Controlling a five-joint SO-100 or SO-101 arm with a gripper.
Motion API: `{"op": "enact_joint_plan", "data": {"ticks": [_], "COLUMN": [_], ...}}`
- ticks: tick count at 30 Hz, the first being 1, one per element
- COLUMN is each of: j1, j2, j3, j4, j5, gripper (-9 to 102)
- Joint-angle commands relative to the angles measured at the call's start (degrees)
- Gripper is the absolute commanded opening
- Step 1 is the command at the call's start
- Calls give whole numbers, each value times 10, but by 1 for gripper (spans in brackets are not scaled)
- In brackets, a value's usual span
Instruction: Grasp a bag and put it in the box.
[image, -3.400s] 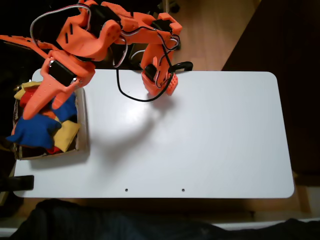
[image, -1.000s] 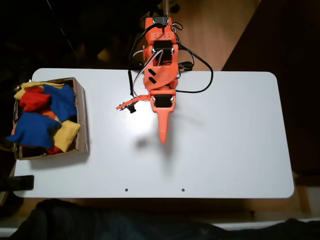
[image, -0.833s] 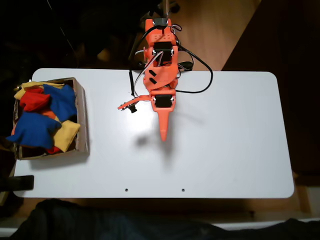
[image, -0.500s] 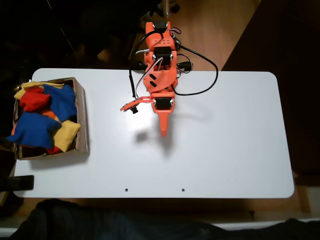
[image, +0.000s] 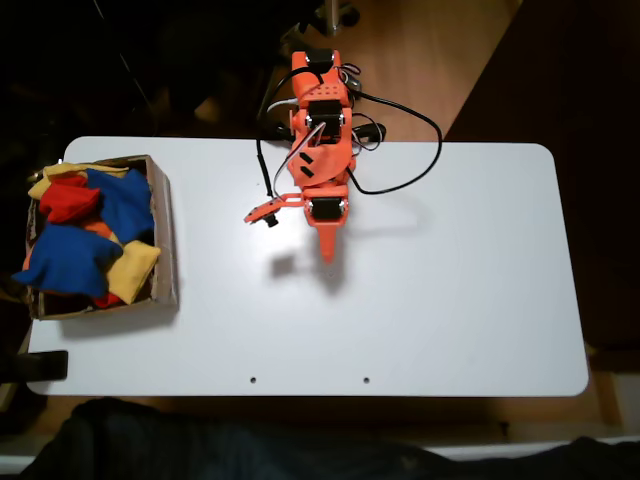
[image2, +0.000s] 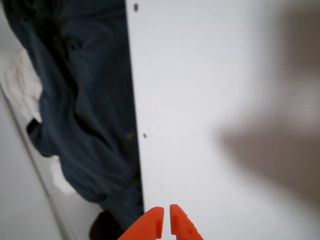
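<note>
Nearest me, the white desk (image: 450, 300) lies bare at its front edge, with a person's dark clothing just beyond it in the wrist view. At its middle the orange arm's gripper (image: 326, 252) points toward me, its jaws nearly closed and holding nothing. Far to the left in the fixed view, well apart from the jaws, the red bag (image: 68, 200) lies among blue and yellow bags inside the cardboard box (image: 164, 245).

One cardboard box (image: 165, 240), left of frame in the fixed view. Bean bags inside it: two blue bags (image: 65, 258), two yellow bags (image: 133, 270), one red bag (image: 68, 202) clearly visible. One white table (image: 450, 280). One orange arm (image: 320, 140), top centre.
</note>
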Motion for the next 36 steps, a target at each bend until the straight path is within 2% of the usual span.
{"op": "enact_joint_plan", "data": {"ticks": [1, 22, 36], "j1": [-5, -12, -7], "j2": [9, 22, 22], "j3": [3, 18, 19], "j4": [14, 153, 170], "j5": [-5, -21, -18], "gripper": [0, 0, 0]}}
